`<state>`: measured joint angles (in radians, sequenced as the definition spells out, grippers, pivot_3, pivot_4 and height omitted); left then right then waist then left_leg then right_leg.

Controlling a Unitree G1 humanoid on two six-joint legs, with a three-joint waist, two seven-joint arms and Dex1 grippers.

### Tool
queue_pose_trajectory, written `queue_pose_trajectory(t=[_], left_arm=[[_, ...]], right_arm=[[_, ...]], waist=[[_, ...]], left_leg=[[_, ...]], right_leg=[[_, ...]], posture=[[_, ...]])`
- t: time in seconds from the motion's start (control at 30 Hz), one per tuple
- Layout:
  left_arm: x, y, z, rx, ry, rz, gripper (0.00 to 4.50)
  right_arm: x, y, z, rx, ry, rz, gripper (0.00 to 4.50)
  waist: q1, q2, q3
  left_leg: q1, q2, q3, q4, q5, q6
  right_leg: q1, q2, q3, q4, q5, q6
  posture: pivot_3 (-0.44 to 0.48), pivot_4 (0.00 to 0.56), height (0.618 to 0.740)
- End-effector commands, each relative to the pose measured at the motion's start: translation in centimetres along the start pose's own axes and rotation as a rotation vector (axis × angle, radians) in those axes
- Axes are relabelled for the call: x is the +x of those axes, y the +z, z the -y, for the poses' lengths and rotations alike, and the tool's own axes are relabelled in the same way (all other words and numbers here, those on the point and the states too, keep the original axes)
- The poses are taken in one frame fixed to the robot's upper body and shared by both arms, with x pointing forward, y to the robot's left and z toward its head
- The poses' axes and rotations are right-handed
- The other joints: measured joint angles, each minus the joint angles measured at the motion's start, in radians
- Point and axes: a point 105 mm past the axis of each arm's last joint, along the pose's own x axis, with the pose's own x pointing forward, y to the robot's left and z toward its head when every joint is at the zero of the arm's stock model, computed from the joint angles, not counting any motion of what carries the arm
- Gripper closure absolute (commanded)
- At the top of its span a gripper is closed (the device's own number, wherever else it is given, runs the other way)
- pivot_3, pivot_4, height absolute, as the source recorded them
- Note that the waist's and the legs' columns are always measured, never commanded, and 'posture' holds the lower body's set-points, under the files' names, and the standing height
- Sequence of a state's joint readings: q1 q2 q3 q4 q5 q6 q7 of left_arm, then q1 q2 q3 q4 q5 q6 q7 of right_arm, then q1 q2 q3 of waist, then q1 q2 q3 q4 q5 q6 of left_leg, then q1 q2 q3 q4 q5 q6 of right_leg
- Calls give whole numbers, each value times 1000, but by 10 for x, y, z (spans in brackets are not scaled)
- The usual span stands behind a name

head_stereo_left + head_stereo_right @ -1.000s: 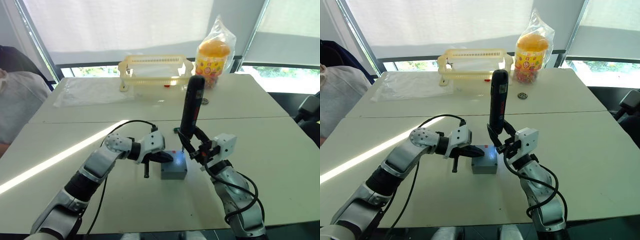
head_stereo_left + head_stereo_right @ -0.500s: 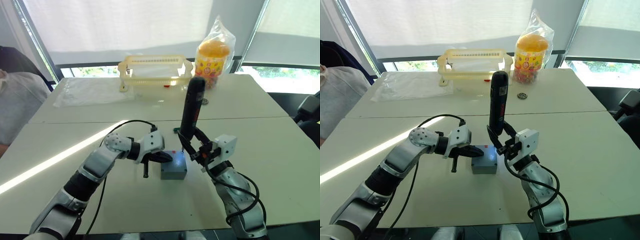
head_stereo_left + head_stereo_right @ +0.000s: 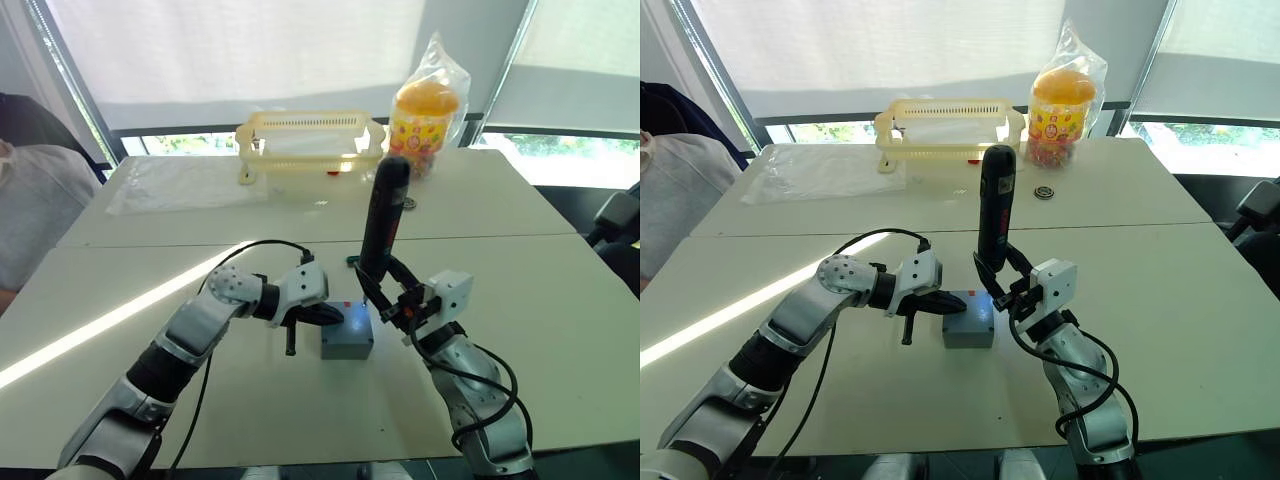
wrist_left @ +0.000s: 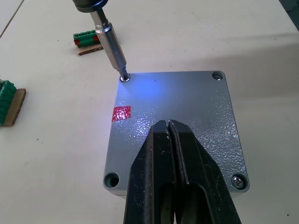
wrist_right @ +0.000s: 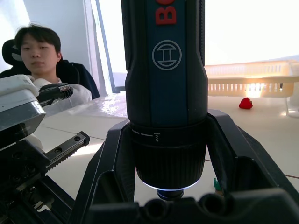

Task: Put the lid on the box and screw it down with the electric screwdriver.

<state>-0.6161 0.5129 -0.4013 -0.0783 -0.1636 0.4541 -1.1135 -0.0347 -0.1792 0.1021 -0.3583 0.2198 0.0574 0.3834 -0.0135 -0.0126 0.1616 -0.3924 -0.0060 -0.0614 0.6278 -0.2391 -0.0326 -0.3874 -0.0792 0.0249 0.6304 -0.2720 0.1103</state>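
Flat square grey-blue plastic lid [image 4: 175, 116] sat on the small grey-blue box [image 3: 347, 342], mid white worktop [image 3: 560, 300]. Long black electric screwdriver [image 3: 381, 225] stood upright, bit lit in one corner screw. Right claw [image 3: 392, 296] was clamped on the screwdriver. Left claw [image 4: 170, 140], fingers together, pressed on the lid. Yellow slatted plastic basket [image 3: 311, 138] stood well behind.

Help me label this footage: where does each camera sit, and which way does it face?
Head stereo pair: looks down over both arms at the box.
Left wrist: looks along the shut left fingers resting on the lid.
Right wrist: looks up the electric screwdriver between its fingers.
Shared: head and left wrist views show the bit at a corner screw.
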Motion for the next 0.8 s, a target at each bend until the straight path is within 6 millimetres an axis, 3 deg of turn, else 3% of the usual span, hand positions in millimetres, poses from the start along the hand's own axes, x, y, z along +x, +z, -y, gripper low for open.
queue_pose_trajectory(t=[0.03,0.5,0.8], left_arm=[[-1,-12,2,-15,-5,-56,4500],[0,-12,2,-15,-6,-57,4500],[3,-12,2,-11,-11,-57,4500]], right_arm=[[-17,-45,0,43,-6,-191,2743],[-18,-46,2,31,-9,-192,2743],[-10,-24,11,-17,-27,-128,2743]], waist=[[0,0,0],[0,-1,-1],[1,0,-1]], left_leg=[[0,0,0,0,0,0],[0,0,0,0,0,0],[0,0,0,0,0,0]], right_leg=[[0,0,0,0,0,0],[0,0,0,0,0,0],[0,0,0,0,0,0]], posture=[[0,150,740],[0,150,740],[0,150,740]])
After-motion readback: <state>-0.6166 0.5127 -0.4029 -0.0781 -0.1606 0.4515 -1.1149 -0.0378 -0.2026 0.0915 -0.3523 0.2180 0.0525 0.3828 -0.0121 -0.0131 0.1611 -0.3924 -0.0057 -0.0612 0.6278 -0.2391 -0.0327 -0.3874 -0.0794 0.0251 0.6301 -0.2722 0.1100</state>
